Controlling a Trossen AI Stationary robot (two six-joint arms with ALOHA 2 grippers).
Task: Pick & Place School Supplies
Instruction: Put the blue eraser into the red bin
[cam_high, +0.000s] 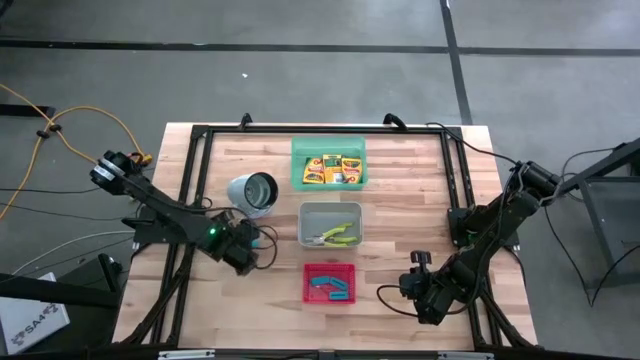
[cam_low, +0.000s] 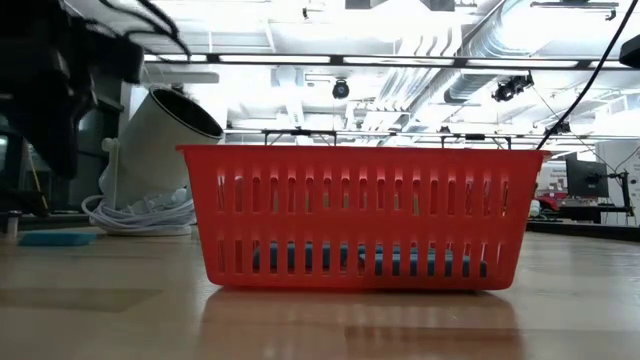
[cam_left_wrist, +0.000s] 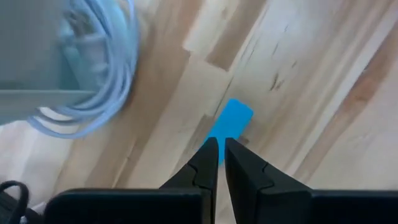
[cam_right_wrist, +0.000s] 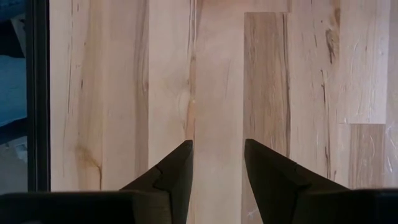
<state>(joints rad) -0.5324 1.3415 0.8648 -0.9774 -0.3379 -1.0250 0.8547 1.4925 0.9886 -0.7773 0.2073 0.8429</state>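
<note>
A short light-blue piece (cam_left_wrist: 229, 127) lies flat on the wooden table (cam_high: 400, 290), just left of the red tray (cam_high: 308, 292) and near a white camera-like device (cam_high: 252, 192) with its coil of pale cable (cam_left_wrist: 99, 81). The left gripper (cam_left_wrist: 218, 149) is still above it: in the left wrist view the two dark fingers are drawn nearly together, holding nothing, while the piece lies beyond the fingertips. Its long axis follows the line of the gripper's reach, slanting across the table's boards. It has not left the wood.

The red tray, the natural place for it to judge by what it holds, sits just to the right of this gripper, but opening the gripper to grasp the piece looks to be what comes next. The left arm is much the nearer; the right gripper (cam_right_wrist: 217, 155) hangs over bare wood near the table's front right corner, well apart from every tray, fingers spread and holding nothing.

The count: one loose blue piece at the left gripper; roughly three more in the red tray, hard to separate from above; one pair of pliers with yellow-green handles (cam_high: 334, 236) in the grey tray (cam_high: 305, 212); three crayon boxes (cam_high: 331, 168), as near as can be told, in the green tray (cam_high: 297, 150). Three trays stand in a column at the table's middle.
</note>
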